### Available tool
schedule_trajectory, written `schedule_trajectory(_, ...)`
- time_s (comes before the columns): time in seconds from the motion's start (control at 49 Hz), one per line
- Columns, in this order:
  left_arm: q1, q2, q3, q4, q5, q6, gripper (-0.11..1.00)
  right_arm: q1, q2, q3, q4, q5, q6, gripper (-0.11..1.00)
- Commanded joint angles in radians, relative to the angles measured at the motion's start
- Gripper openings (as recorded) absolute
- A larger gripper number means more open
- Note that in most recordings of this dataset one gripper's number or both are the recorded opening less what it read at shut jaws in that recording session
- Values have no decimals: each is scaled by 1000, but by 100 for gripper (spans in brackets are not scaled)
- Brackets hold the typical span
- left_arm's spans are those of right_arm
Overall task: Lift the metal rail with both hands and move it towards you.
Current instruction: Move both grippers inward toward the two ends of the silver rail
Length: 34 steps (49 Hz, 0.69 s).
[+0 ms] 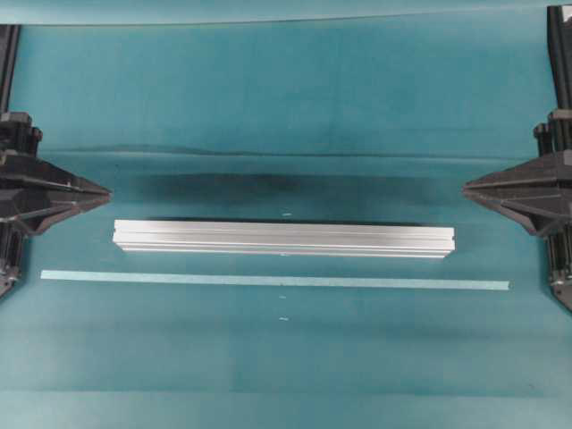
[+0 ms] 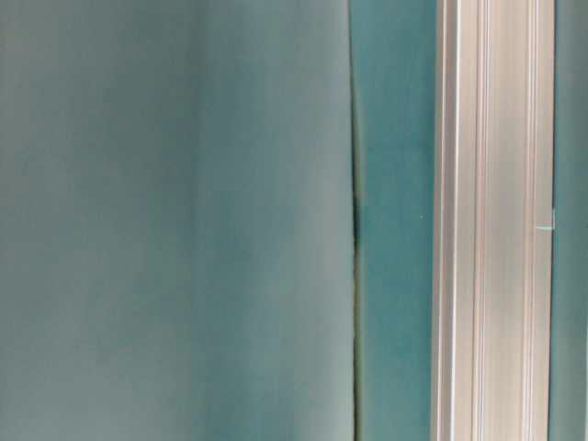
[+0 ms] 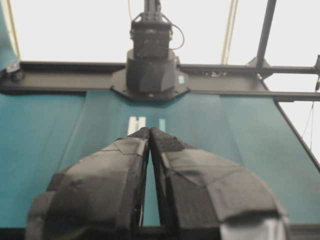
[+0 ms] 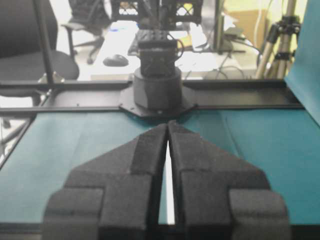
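The metal rail (image 1: 284, 239), a long grooved silver bar, lies flat across the middle of the teal table. In the table-level view the rail (image 2: 494, 220) runs as a vertical band at the right. My left gripper (image 1: 109, 192) hangs at the left edge, apart from the rail's left end, tips together and holding nothing. In the left wrist view the left gripper (image 3: 149, 130) is shut, with the rail's end (image 3: 136, 123) small beyond its tips. My right gripper (image 1: 465, 189) waits past the rail's right end, also shut and empty; the right wrist view shows the right gripper (image 4: 167, 123) with tips touching.
A thin pale-green tape strip (image 1: 275, 281) lies parallel to the rail, just nearer the front edge. A fold in the teal cloth (image 1: 286, 154) crosses behind the rail. The opposite arm's base (image 3: 150, 70) stands at the table's far end in each wrist view.
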Motion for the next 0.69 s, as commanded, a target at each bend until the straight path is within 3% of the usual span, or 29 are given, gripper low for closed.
schedule_trajectory(0.0,5,8,-77,11,61,-23,14,-11,-3,-29,8,-2,14,14)
schedule_trajectory(0.102,8,6,-147,15,204,-37,3,-18,6,-95,69,110,28,7)
schedule_trajectory(0.184,3,11,-199,15,339,-40,-4,-32,18,-155,77,250,37,2)
schedule_trajectory(0.47,8,112,-391,20,716,-46,-5,-63,169,-365,77,779,127,2)
schedule_trajectory(0.674,8,238,-453,20,874,-46,-5,-64,337,-469,77,985,147,2)
